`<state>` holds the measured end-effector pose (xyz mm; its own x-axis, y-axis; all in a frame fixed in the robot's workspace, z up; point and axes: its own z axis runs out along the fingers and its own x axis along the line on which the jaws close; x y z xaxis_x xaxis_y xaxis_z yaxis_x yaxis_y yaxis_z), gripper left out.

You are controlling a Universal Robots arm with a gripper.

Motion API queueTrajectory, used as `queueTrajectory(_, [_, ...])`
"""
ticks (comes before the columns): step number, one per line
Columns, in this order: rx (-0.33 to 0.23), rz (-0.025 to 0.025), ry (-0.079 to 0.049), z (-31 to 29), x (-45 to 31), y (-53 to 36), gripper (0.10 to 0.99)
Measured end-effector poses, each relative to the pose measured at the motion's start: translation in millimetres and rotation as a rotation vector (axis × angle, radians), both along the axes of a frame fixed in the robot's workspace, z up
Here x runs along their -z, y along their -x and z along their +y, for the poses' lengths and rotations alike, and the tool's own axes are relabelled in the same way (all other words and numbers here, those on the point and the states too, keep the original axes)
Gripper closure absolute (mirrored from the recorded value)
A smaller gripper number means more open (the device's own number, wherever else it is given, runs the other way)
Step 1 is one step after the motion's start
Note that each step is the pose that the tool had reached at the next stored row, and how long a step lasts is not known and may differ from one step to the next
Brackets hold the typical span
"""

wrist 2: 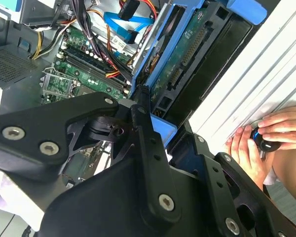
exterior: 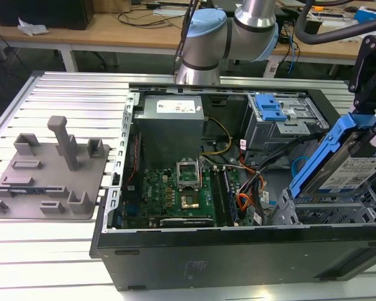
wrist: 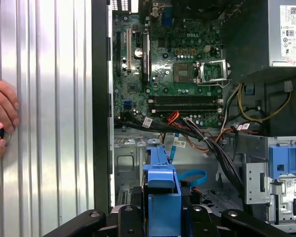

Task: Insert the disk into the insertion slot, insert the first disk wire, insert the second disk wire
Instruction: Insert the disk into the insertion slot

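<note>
Gripping the blue-framed disk (exterior: 356, 172) by its upper end, the tool (exterior: 375, 128) holds it tilted, lower edge aimed at the insertion slot (exterior: 329, 213) just beneath, apparently so it can slide in at an angle.

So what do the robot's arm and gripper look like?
The arm is silver tubing with rounded light-blue joint caps, and a thick black hose curves beside it. The gripper is matte black, built of jointed link bars fastened with silver screws.

Edge crops the disk (exterior: 357, 172); insertion slot (exterior: 326, 214) seemingly half-hidden
</note>
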<state>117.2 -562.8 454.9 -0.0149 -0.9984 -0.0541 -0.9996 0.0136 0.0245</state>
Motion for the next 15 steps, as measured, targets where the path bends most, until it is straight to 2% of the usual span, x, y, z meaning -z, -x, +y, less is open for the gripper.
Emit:
queueTrajectory(10, [0.001,0.0021,0.0,-0.1,5.8,-2.3,0.718])
queueTrajectory(15, [0.001,0.0021,0.0,-0.2,13.3,-2.3,0.718])
